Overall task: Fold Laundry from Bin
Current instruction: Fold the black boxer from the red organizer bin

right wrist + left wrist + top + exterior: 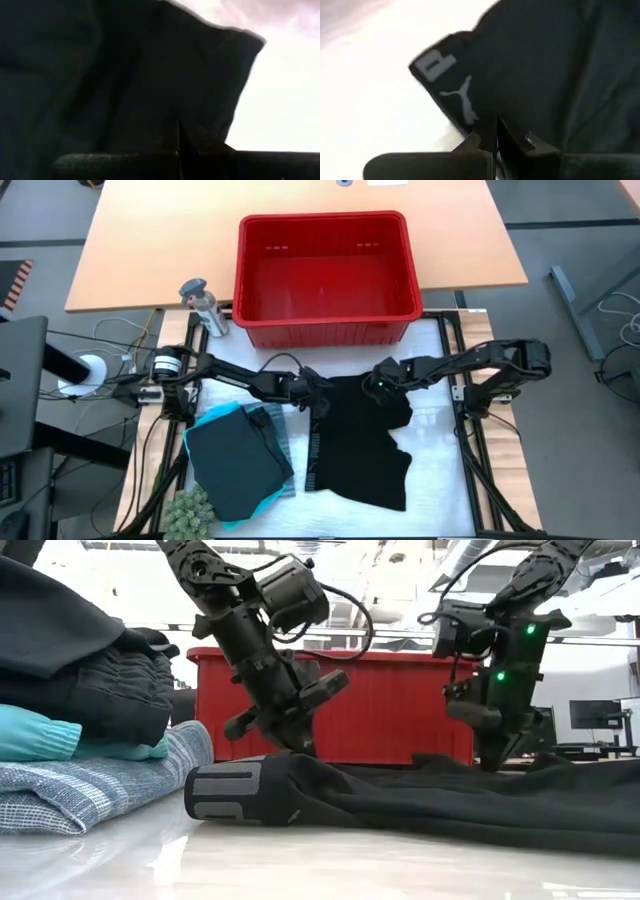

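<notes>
White table (440, 480) in front of the empty red bin (325, 275) holds a black garment (360, 445) spread flat, beside a folded pile (240, 460). Left gripper (318, 398) and right gripper (378, 387) each pinch its far edge, fingers clenched on cloth. It looks light and limp; corners or waistband suit gripping best.

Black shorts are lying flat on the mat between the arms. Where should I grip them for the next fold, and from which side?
Grip the black shorts at the two far corners, on the edge nearest the red bin, coming straight down. They lie flat and that edge is free. The left gripper and right gripper are at those corners, fingers shut.
</notes>
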You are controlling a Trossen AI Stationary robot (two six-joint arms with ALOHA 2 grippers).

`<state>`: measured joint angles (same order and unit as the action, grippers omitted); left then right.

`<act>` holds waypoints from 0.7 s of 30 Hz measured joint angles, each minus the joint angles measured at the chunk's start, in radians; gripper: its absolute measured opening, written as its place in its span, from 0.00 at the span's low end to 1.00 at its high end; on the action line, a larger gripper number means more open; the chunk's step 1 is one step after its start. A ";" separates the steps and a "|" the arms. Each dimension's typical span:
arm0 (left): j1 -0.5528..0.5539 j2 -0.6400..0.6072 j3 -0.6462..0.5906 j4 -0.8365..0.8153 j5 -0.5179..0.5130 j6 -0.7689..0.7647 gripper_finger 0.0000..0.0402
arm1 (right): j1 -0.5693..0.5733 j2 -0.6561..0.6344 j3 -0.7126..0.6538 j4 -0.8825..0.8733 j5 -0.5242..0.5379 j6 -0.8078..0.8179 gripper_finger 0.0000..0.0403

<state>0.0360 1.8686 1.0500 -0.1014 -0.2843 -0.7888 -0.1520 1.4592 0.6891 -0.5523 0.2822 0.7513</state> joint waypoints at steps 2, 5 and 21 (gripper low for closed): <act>0.001 0.019 -0.001 0.010 0.012 0.001 0.00 | 0.000 0.028 0.001 0.000 -0.015 0.000 0.04; 0.001 0.044 0.002 0.009 0.038 -0.001 0.00 | 0.004 0.045 0.004 -0.012 -0.025 0.000 0.04; 0.009 0.046 0.002 -0.083 0.019 -0.045 0.00 | 0.012 -0.031 0.001 -0.174 -0.029 0.029 0.04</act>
<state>0.0448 1.9141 1.0519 -0.1845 -0.2654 -0.8333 -0.1404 1.4282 0.6905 -0.7258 0.2531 0.7805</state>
